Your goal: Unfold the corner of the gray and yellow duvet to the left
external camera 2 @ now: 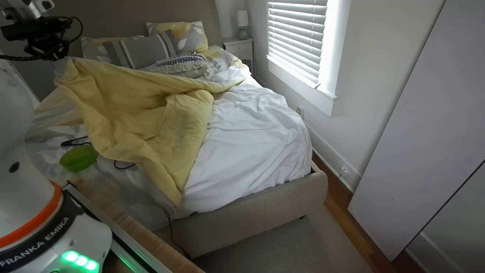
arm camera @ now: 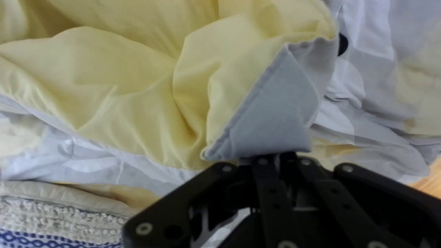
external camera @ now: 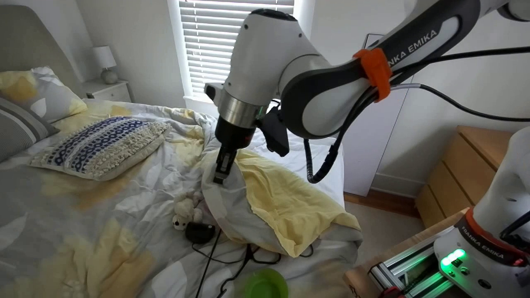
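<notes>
Over the bed (external camera 2: 261, 223), my gripper (external camera: 219, 178) pinches the corner (arm camera: 268, 117), jaws together. The duvet (external camera 2: 129, 102) slopes rightward from it in an exterior view.

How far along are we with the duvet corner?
Done: the floppy gray-white corner flap is raised; in an exterior view the large yellow-and-gray fabric duvet slopes down from it. In hand: the black jaws appear clamped on that flap in the wrist view. Remaining: probably swing it left, lay it flat and release, since the duvet hangs creased.
</notes>
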